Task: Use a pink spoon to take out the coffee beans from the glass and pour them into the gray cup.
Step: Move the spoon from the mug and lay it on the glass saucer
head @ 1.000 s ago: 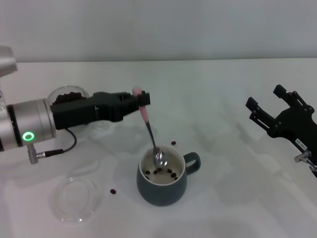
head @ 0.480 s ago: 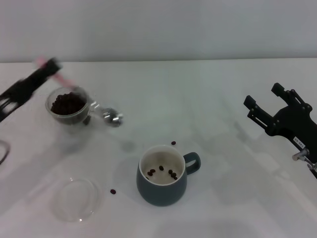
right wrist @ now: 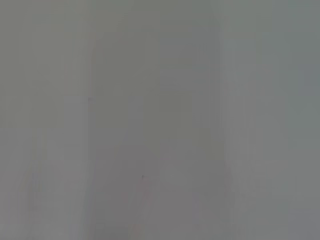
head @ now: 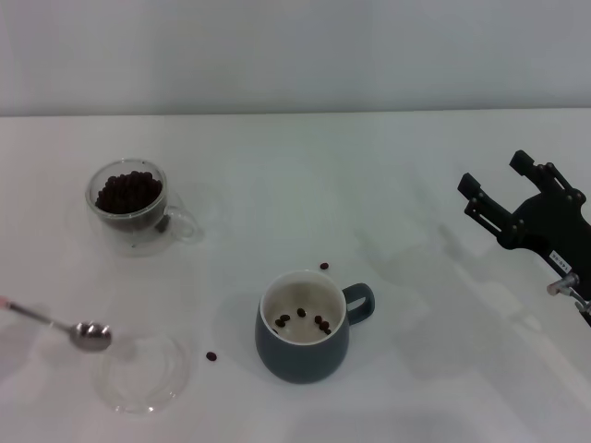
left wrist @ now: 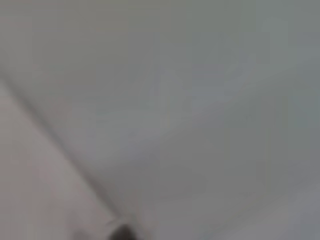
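Pink spoon (head: 65, 326) at far left, shaft running off-frame; left hand still gripping it. Glass (head: 134, 205) lies beyond it. Right hand (head: 508, 198) parked, fingers spread.

Dark brown coffee beans (head: 129, 191) fill a clear glass (head: 132, 207) on a plain white surface (head: 369, 185). A dark blue-gray cup (head: 303, 340) shows a cream-white inside; the spoon (head: 83, 332) is shiny silver, the right gripper (head: 503, 198) black.

We see clear glossy glass (head: 137, 210), a shiny metal pink spoon (head: 90, 335), a glazed gray cup (head: 305, 344), and a matt white table (head: 397, 185).
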Robot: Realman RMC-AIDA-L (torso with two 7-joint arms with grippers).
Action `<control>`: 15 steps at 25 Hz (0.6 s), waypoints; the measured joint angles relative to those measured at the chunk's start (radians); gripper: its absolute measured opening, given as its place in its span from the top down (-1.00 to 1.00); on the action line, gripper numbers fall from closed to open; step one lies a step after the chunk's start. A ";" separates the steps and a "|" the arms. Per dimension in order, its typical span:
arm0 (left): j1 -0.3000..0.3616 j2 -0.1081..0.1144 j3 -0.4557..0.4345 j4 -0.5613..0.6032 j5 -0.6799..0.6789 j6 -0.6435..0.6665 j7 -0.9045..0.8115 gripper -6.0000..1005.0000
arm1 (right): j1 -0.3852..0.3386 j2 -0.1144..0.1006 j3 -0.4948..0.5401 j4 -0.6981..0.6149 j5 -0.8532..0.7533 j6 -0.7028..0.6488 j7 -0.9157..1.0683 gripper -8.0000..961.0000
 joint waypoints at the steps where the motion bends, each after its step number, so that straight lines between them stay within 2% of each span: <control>1: 0.001 0.005 0.000 -0.011 0.002 0.002 -0.001 0.73 | 0.000 0.000 0.000 0.000 0.000 0.001 0.000 -0.82; 3: 0.000 0.017 0.000 -0.032 0.016 0.016 -0.001 0.73 | 0.002 0.000 0.001 0.000 0.000 0.005 0.000 -0.82; 5: -0.005 0.017 0.000 -0.034 0.033 0.040 0.000 0.73 | 0.005 0.000 0.001 0.000 0.000 0.010 0.000 -0.82; 12: -0.065 -0.008 0.004 -0.029 0.105 0.174 0.007 0.73 | 0.006 0.000 0.001 0.000 0.000 0.015 -0.001 -0.82; 15: -0.086 -0.017 0.005 -0.027 0.118 0.187 0.028 0.73 | 0.003 0.000 0.001 0.000 0.000 0.015 0.000 -0.82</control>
